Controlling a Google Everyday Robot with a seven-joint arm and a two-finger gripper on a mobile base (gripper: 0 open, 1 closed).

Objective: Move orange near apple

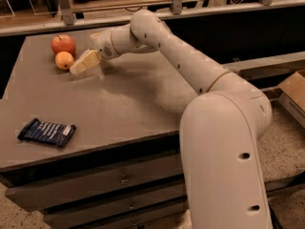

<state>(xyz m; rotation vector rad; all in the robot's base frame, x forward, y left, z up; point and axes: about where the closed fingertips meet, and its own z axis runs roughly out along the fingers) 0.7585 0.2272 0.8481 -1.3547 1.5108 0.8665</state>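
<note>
Toward the upper left of the frame, on the grey-brown flat surface, the small round yellow-orange orange sits just below the red-orange stemmed apple. Just right of the orange, the white arm's pale hand points down-left; it is spread wide open. A dark blue flat packet lies at lower left.
</note>
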